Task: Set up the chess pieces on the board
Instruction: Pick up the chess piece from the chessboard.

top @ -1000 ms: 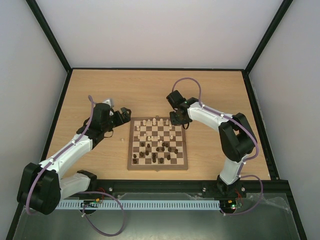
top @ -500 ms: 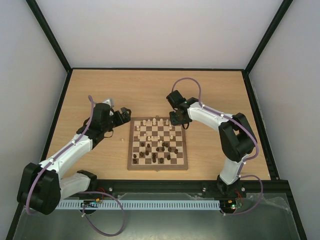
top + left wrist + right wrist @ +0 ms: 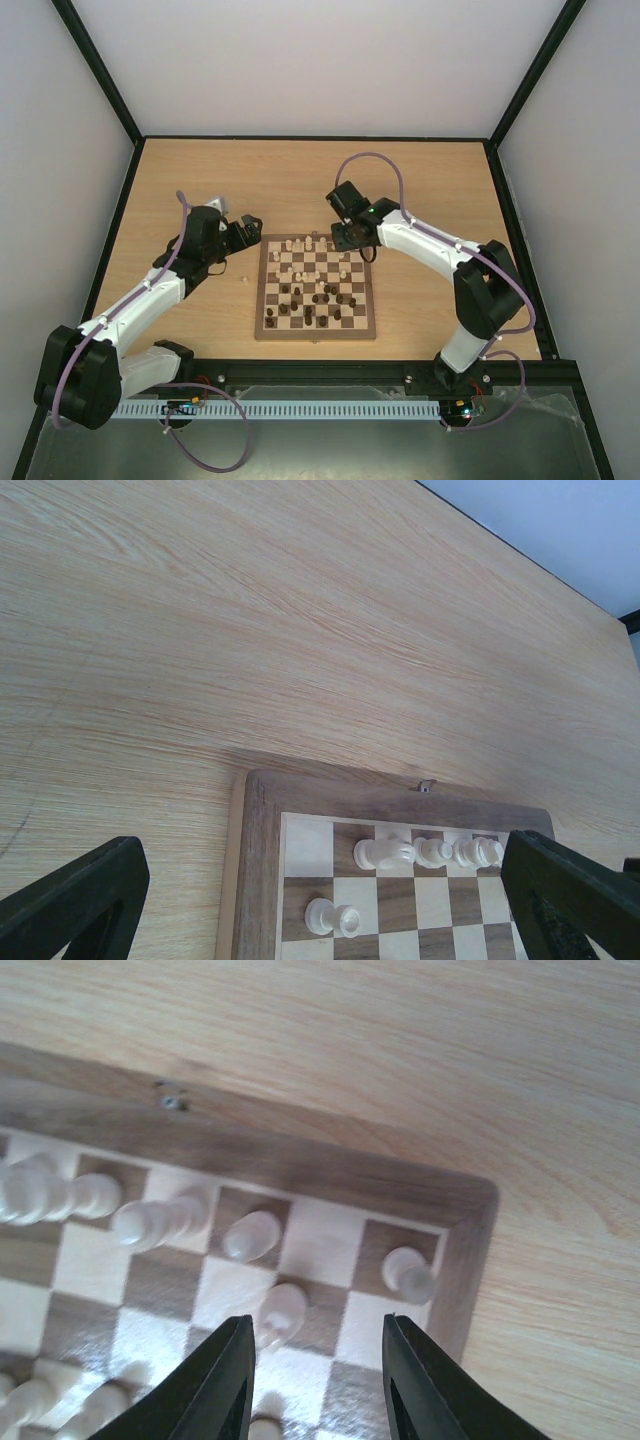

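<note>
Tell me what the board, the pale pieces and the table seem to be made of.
The board: apparently wood, satin finish; grain shows in its brown frame. The pale pieces: probably turned wood, cream, slightly glossy from their soft highlights; plastic cannot be excluded. The table: light wood grain, matte; solid wood or laminate, I cannot tell.

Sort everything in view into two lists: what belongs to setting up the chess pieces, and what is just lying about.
For the job:
- board
- pale pieces
- dark pieces
- right gripper, open over the board's far right corner
- left gripper, open by its far left corner

Just there:
- table
- purple cables
- black frame around the table
</note>
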You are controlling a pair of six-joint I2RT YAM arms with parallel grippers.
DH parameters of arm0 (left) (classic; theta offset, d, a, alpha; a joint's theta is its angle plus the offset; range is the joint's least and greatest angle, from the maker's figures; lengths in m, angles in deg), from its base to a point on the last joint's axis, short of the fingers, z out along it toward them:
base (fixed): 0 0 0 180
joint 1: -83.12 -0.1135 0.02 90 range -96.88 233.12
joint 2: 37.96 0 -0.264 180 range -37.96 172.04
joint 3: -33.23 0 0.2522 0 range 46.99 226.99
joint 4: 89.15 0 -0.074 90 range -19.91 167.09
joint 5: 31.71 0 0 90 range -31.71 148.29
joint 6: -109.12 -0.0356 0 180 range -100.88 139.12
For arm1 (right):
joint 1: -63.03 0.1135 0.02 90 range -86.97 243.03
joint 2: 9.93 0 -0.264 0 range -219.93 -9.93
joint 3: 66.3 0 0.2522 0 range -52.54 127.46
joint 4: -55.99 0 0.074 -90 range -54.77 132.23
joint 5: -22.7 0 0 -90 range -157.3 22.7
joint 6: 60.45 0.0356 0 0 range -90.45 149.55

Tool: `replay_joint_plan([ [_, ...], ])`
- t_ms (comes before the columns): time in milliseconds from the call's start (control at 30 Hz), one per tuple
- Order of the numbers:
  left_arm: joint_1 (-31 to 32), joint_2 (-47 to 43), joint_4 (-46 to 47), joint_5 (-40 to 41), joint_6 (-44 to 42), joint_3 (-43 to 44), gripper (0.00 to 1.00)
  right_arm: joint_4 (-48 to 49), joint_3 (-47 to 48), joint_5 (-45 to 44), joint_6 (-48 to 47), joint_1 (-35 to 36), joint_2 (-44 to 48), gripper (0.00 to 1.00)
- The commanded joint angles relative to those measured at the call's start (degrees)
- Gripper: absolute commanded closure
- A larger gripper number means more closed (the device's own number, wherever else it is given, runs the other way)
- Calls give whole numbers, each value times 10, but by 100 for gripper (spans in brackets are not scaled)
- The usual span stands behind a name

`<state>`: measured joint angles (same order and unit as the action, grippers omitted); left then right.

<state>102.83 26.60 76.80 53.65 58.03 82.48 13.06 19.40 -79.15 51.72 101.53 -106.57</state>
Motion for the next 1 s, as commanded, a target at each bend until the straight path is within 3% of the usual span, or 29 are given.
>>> replay_joint_plan([
  [0, 2, -4, 6, 5, 0, -1, 0, -38, 1, 7, 16, 30, 13, 64],
  [967, 2, -17, 3, 5, -1, -2, 1, -28, 5, -48, 38, 51, -54, 74],
])
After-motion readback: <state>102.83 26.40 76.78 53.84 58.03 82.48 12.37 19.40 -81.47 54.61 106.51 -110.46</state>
